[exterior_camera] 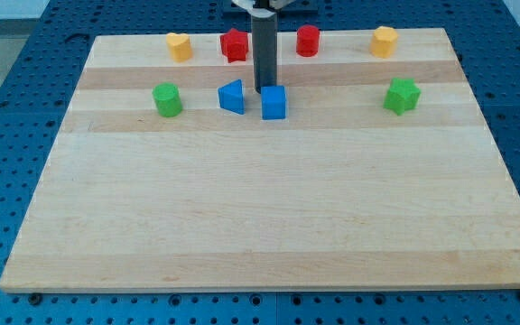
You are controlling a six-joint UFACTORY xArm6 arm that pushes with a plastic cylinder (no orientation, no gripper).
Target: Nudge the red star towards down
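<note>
One rod is being seen, without fingers, so no state can be told. My tip (pixel 265 90) is being held just behind the blue cube (pixel 274 102), beside the blue triangular block (pixel 232 97). The red star (pixel 234 44) is lying near the table's (pixel 260 217) top edge, up-left of the tip.

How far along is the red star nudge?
Done: nothing visible; the red star sits in the top row by the board's top edge. In hand: my tip is lower right of it, by the blue cube. Left: get above the star, push down.
</note>
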